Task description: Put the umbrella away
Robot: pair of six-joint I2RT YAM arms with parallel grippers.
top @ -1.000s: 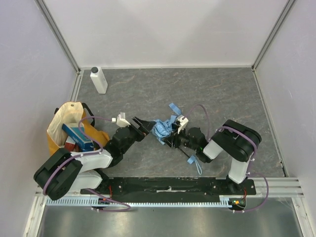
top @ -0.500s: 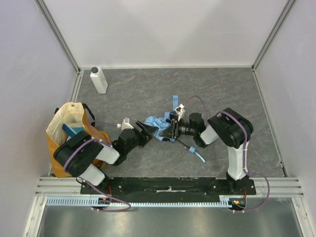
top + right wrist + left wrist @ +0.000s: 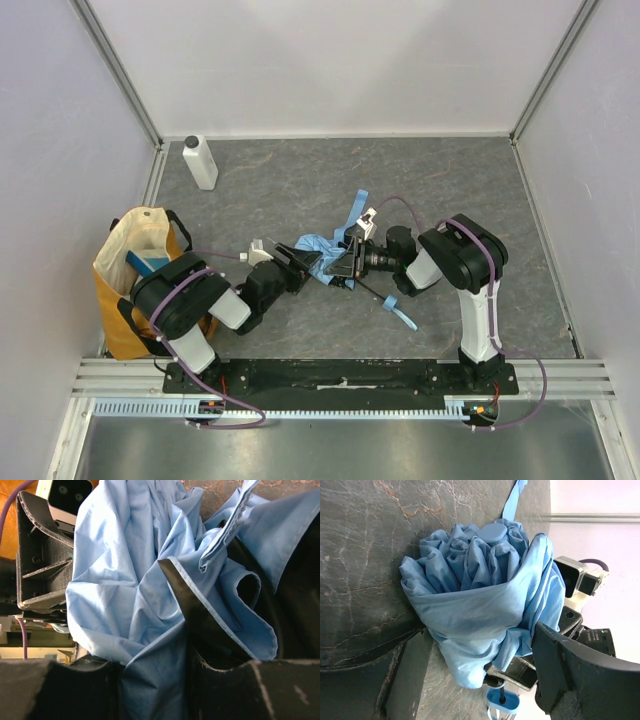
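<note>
now, left gripper: a second ago it sat back from the bundle with jaws at their widest. it has since swung in and begun to narrow, but the jaws are open, one finger on each side of the cloth, not pinching yet.
right gripper: clamped on a fold of the umbrella – its wrist view shows blue cloth bunched between the fingers. it has carried the bundle a little left and away from the bases.
meaning: likely a hand-over or a two-handed gather; the umbrella is not stowed so far.
umbrella, look: collapsed but loose – thin sky-blue cloth in crumpled pleats, seams showing, round cap at the top of the folds in the left wrist view.
strap: trails free on the far side.
shaft: black, pokes toward the near right, ending in a blue loop.
place: mid-table, between the two grippers.
bag: left of it, well apart, mouth open.
</note>
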